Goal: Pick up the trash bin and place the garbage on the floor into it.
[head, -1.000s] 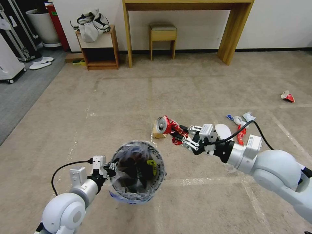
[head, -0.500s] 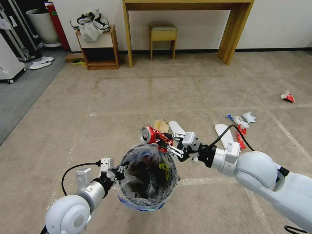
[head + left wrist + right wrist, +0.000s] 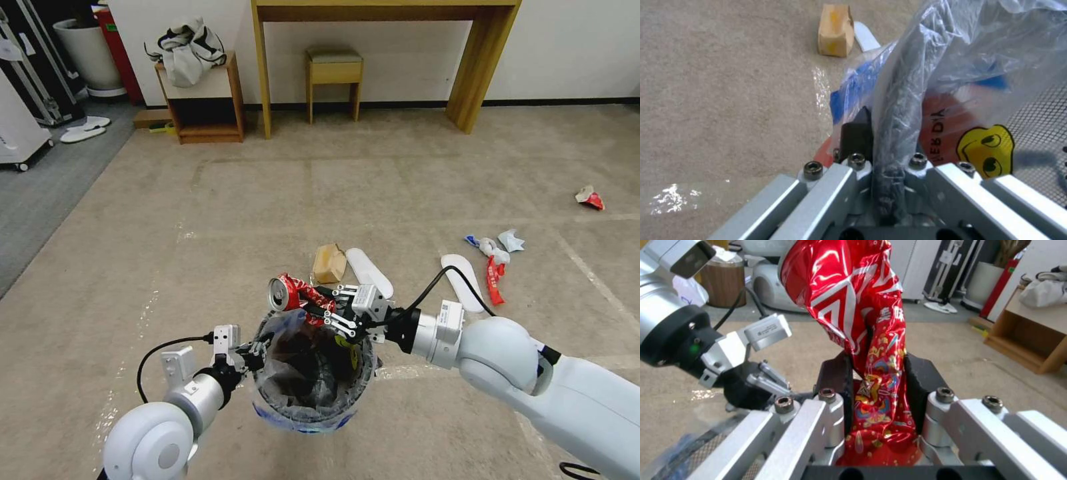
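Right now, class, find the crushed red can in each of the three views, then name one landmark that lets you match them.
Head view: the crushed red can is in the right gripper, over the trash bin's far rim.
Left wrist view: the can is not in it.
Right wrist view: the can rises at centre between the fingers.
Shared landmark: the left gripper clamping the bin's rim.

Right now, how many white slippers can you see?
4: one slipper beside the brown paper bag, one just behind the right arm, and a pair far left on grey flooring.
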Motion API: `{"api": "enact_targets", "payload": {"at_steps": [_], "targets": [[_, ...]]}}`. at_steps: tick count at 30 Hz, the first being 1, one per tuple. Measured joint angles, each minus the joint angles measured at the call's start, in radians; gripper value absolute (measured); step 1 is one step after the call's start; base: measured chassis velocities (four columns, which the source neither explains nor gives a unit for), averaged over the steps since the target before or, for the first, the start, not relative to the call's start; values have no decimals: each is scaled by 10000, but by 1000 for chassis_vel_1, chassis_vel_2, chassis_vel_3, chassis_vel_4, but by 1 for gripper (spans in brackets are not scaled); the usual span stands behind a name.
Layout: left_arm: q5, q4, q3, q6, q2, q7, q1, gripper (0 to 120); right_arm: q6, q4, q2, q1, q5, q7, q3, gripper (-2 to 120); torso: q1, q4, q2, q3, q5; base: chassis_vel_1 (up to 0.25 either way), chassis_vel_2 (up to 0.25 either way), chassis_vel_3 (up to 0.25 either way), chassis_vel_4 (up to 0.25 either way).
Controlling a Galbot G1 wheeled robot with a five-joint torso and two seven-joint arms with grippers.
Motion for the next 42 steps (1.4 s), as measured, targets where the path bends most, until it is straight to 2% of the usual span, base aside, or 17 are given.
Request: {"api": "enact_targets", "payload": {"at_steps": [15, 17, 18, 19, 21, 22, 24, 25, 27, 29, 30, 31, 33, 34, 35, 36, 42], "targets": [[-288, 113, -315, 12, -146, -206, -81, 1, 196, 54, -360, -1467, -436, -172, 827, 20, 0, -1, 0, 0, 0, 0, 0, 0, 0], [-304, 112, -319, 15, -145, -211, -74, 1, 212, 66, -395, -1647, -500, -209, 950, 25, 0, -2, 0, 0, 0, 0, 0, 0, 0], [-305, 113, -320, 17, -161, -222, -74, 1, 218, 87, -413, -1742, -545, -249, 1006, 34, 0, -2, 0, 0, 0, 0, 0, 0, 0], [-305, 113, -320, 17, -161, -222, -74, 1, 218, 87, -413, -1742, -545, -249, 1006, 34, 0, -2, 0, 0, 0, 0, 0, 0, 0], [-303, 113, -308, 20, -202, -233, -74, 1, 228, 114, -431, -1802, -578, -273, 1044, 45, 0, 0, 0, -1, 0, 0, 0, 0, 0], [-303, 113, -308, 20, -202, -233, -74, 1, 228, 114, -431, -1802, -578, -273, 1044, 45, 0, 0, 0, -1, 0, 0, 0, 0, 0], [-287, 112, -291, 21, -249, -238, -65, 1, 233, 136, -456, -1820, -592, -341, 1074, 56, 0, 0, 0, 0, 1, 0, 0, 0, 0], [-287, 112, -291, 21, -249, -238, -65, 1, 233, 136, -456, -1820, -592, -341, 1074, 56, 0, 0, 0, 0, 1, 0, 0, 0, 0], [-254, 106, -292, 22, -295, -238, -7, 1, 236, 148, -463, -1820, -602, -415, 1100, 69, -1, 0, 0, 0, 0, 0, 0, 0, 0], [-247, 105, -292, 22, -299, -238, 2, 1, 237, 152, -465, -1820, -604, -428, 1102, 69, 0, 0, 0, 0, 0, 0, 0, 0, 0], [-227, 102, -297, 23, -316, -239, 28, 1, 247, 157, -466, -1816, -627, -472, 1103, 76, 0, 0, 0, -1, 0, 0, 0, 0, 0], [-227, 102, -297, 23, -316, -239, 28, 1, 247, 157, -466, -1816, -627, -472, 1103, 76, 0, 0, 0, -1, 0, 0, 0, 0, 0], [-176, 102, -312, 23, -382, -238, 56, 1, 279, 169, -487, -1821, -690, -561, 1103, 89, 0, 0, 0, 0, 0, 0, 0, 0, 0], [-149, 103, -312, 23, -410, -235, 64, 1, 285, 171, -488, -1826, -704, -588, 1103, 92, 0, 0, 0, 0, 0, 0, 0, 0, 0], [-149, 103, -312, 23, -410, -235, 64, 1, 285, 171, -488, -1826, -704, -588, 1103, 92, 0, 0, 0, 0, 0, 0, 0, 0, 0], [-106, 108, -312, 23, -463, -234, 83, 1, 287, 188, -490, -1836, -716, -608, 1107, 98, -1, -1, 0, 0, 0, 0, 0, 0, 0], [32, 165, -279, 22, -572, -223, 113, 1, 287, 297, -503, -1919, -711, -609, 1255, 100, 0, 0, 0, 0, 0, 0, 0, 0, 0]]}}
